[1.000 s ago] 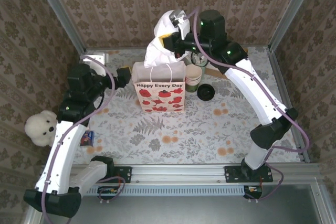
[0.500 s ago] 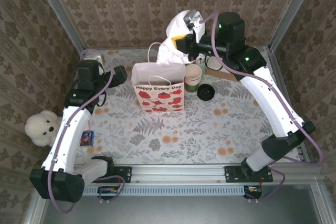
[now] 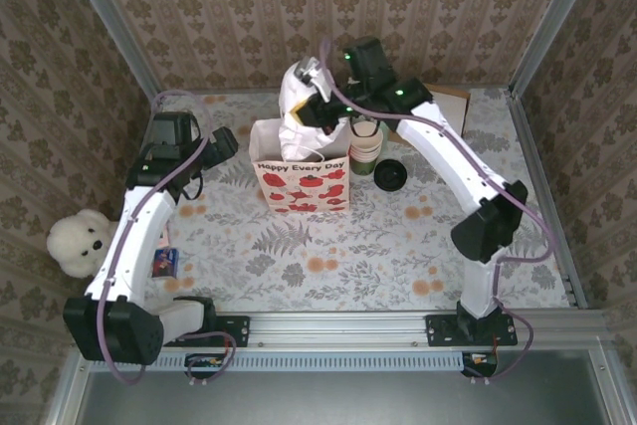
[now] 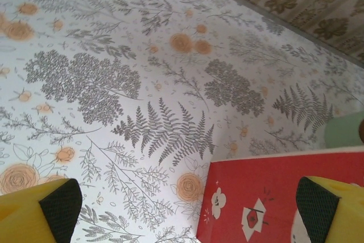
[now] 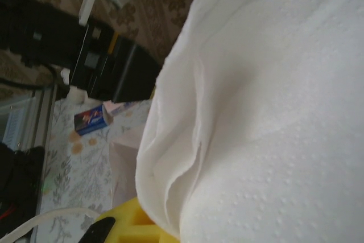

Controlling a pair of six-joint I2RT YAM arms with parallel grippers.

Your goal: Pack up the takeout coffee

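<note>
White paper napkin (image 3: pixel 296 99), clenched in your right tool (image 3: pixel 316 95), has come down over the poppy-printed paper bag (image 3: pixel 304 181) near the desk's far edge. Your left tool (image 3: pixel 231 142) gapes empty beside it. Whether the lidded green cup is already bagged, you can't tell.

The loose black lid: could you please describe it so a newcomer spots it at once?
Find the paper bag with red flowers mid-table. A stack of green cups stands at its right. The loose black lid lies on the cloth right of those cups, low, round, black.
</note>
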